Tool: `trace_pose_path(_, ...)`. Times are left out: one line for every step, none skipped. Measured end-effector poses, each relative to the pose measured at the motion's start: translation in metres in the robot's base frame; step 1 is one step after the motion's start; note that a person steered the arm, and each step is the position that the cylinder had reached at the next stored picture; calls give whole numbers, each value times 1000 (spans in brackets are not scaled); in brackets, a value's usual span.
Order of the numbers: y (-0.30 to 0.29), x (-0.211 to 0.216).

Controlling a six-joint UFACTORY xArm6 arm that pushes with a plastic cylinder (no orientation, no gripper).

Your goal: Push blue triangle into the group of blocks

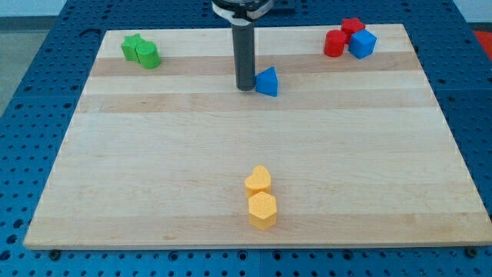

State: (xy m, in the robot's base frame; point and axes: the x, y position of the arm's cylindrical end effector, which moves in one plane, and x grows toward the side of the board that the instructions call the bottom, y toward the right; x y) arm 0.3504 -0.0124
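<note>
The blue triangle (267, 81) lies on the wooden board (154, 169) at the upper middle. My tip (244, 87) stands just to the triangle's left, touching it or nearly so. A group of blocks sits at the view's top right: a red cylinder (334, 44), a red block (353, 27) behind it and a blue cube (363, 44) on their right.
A green star (132, 46) and a green cylinder (147, 55) sit together at the view's top left. Two yellow blocks, a heart-like one (259, 180) and a hexagon (262, 210), sit at the bottom middle. The blue perforated table surrounds the board.
</note>
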Motion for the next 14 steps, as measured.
trace_pose_path(9,0)
trace_pose_path(17,0)
trace_pose_path(23,0)
trace_pose_path(33,0)
trace_pose_path(46,0)
trace_pose_path(61,0)
trace_pose_path(73,2)
trace_pose_path(81,9)
trace_pose_path(87,15)
trace_pose_path(92,18)
trace_pose_path(96,18)
trace_pose_path(101,18)
trace_pose_path(108,18)
trace_pose_path(123,18)
